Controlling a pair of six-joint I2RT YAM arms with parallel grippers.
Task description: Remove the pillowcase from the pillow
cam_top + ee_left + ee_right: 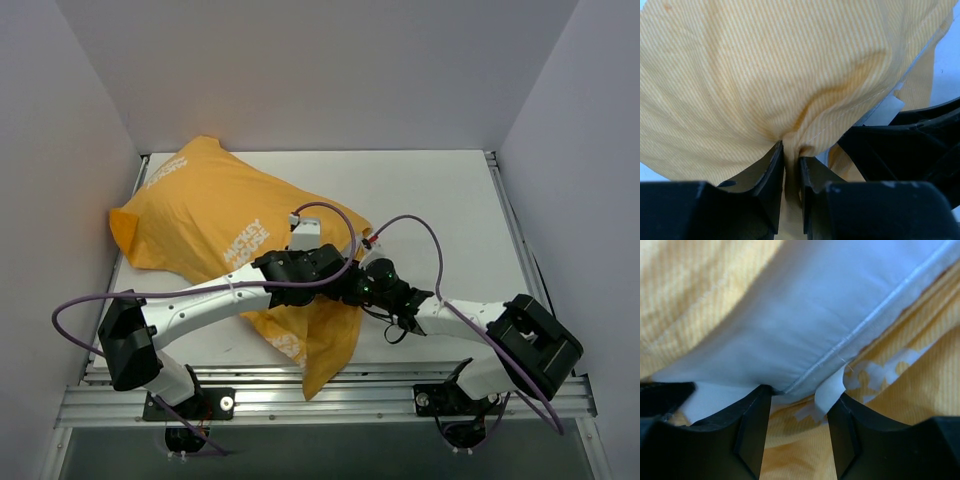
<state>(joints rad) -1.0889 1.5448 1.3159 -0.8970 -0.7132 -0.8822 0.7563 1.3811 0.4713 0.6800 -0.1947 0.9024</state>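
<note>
The orange-yellow pillowcase (215,215) with white lettering lies across the left and middle of the table, and its open end hangs over the front edge. My left gripper (338,272) is shut on a pinched fold of the pillowcase (765,75), which is bunched between the jaws (792,165). My right gripper (368,285) sits right beside it at the opening. In the right wrist view its jaws (800,400) stand open. The white pillow (805,315) shows its seamed edge and a small pale tag (830,392) at the fingertips, with lettered pillowcase (900,385) beneath. In the top view the pillow is hidden.
The white table (440,200) is walled at the back and on both sides. A metal rail (330,400) runs along the front edge by the arm bases. Purple cables loop over both arms. The black right gripper (910,145) crowds the left wrist view.
</note>
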